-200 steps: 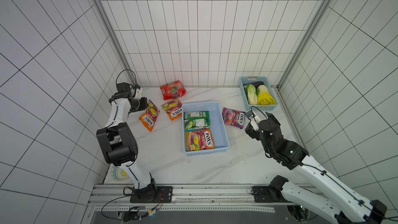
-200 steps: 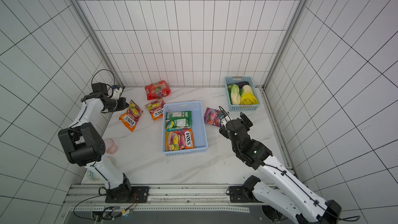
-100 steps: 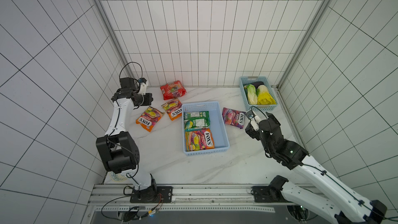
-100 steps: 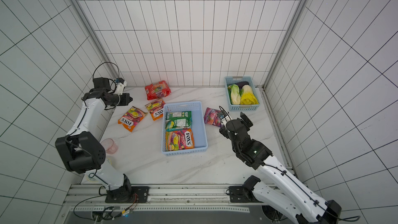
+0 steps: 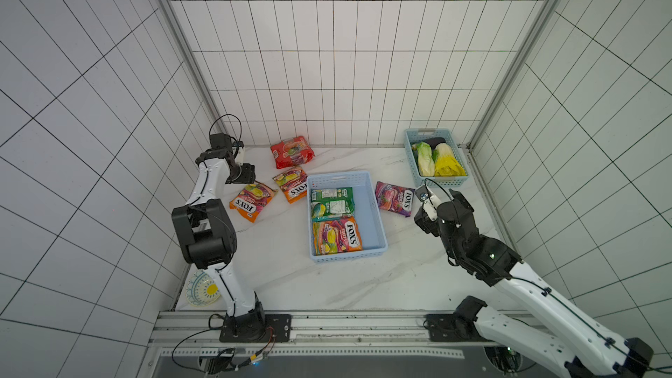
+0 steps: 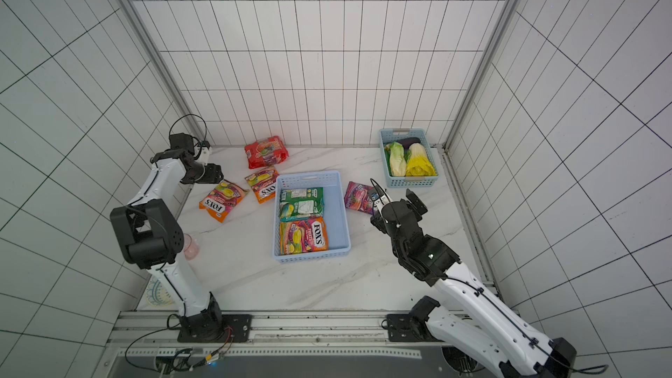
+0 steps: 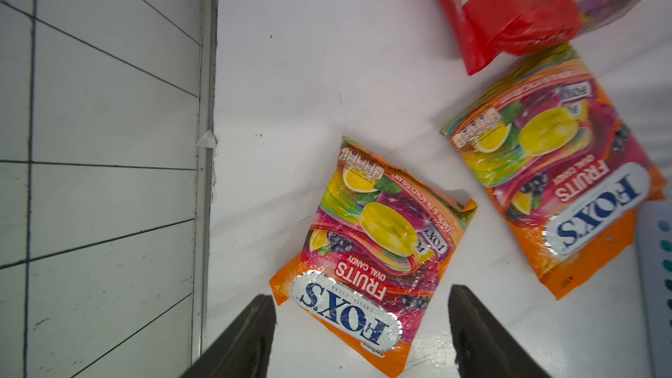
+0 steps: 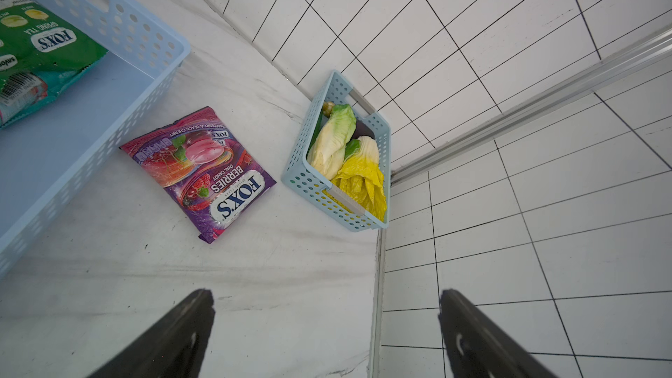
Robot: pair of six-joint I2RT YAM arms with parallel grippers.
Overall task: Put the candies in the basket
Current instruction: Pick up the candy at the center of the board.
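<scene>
Left gripper (image 7: pixel 360 292) hangs spread and empty over the nearer orange FOX'S fruits bag (image 7: pixel 367 241), which lies on the marble (image 7: pixel 309 67) apart from the pale blue basket (image 5: pixel 338 176); I'd pinch its crumpled edge. A second orange bag (image 7: pixel 560 176) and a red bag (image 7: pixel 509 5) crowd close, and the right gripper (image 8: pixel 327 300), also spread and empty, faces the purple berries bag (image 8: pixel 198 169).
</scene>
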